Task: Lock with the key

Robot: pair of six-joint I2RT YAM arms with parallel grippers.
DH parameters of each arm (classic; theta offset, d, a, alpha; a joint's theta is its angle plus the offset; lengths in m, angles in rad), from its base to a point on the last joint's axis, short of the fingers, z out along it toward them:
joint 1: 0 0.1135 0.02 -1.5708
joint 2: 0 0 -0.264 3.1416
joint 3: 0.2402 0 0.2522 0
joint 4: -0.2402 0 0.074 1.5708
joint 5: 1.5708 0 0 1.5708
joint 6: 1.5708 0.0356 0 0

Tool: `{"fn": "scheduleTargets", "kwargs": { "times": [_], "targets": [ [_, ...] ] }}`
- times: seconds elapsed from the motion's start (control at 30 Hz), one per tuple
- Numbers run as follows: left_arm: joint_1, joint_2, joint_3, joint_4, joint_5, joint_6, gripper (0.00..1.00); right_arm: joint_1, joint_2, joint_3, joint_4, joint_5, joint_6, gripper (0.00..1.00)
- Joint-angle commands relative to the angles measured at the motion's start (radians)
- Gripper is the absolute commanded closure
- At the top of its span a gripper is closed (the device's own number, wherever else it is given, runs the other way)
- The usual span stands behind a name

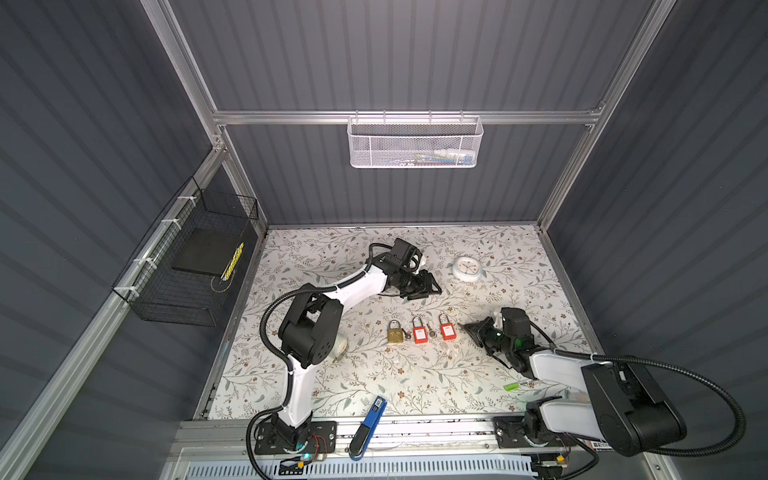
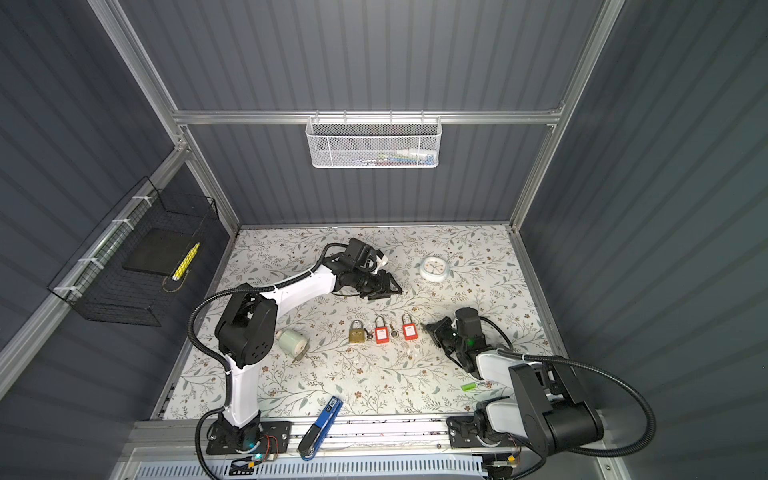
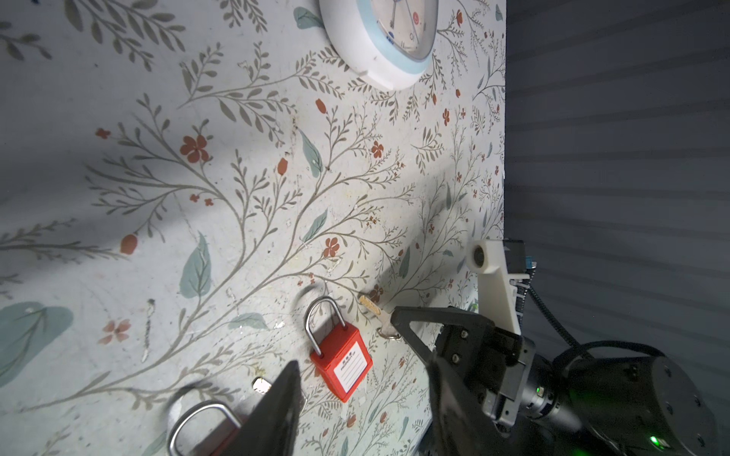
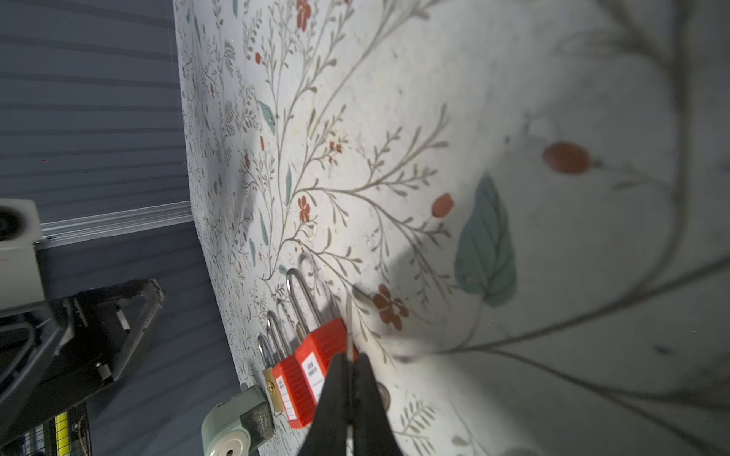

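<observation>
Right gripper (image 4: 349,361) clamped on thin silver metal key (image 4: 349,316) beside red plastic padlock (image 4: 316,367); stiff, light, likely slippery: grip the bow

Your left arm (image 1: 353,289) reaches forward from a raised elbow, and its left gripper (image 1: 432,287) hangs above the surface with jaws partly apart. Your right arm (image 1: 557,368) lies low and folded; the right gripper (image 1: 467,327) points leftward, jaws pinched tight on a key (image 3: 369,304).
</observation>
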Motion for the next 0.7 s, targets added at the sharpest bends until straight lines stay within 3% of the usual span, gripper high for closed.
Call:
{"fn": "scheduleTargets", "kwargs": {
  "times": [0.0,0.13,0.33,0.53,0.63,0.67],
  "targets": [
    [0.001,-0.035,-0.005,-0.018,0.003,0.023,0.46,0.009,0.012,-0.013,0.010,0.051,0.022,1.00],
    [0.001,-0.035,-0.002,-0.022,0.000,0.024,0.46,0.011,0.019,-0.015,-0.007,0.058,0.029,0.98],
    [0.004,-0.035,-0.001,-0.024,0.000,0.023,0.46,0.011,-0.025,-0.007,-0.083,0.082,0.026,0.76],
    [0.015,-0.042,-0.007,-0.026,-0.001,0.028,0.45,0.011,-0.168,0.010,-0.239,0.141,-0.014,0.57],
    [0.031,-0.055,-0.009,-0.037,-0.012,0.039,0.41,0.011,-0.283,0.051,-0.387,0.212,-0.080,0.46],
    [0.039,-0.061,-0.011,-0.042,-0.019,0.048,0.30,0.009,-0.321,0.067,-0.430,0.242,-0.107,0.42]
  ]
}}
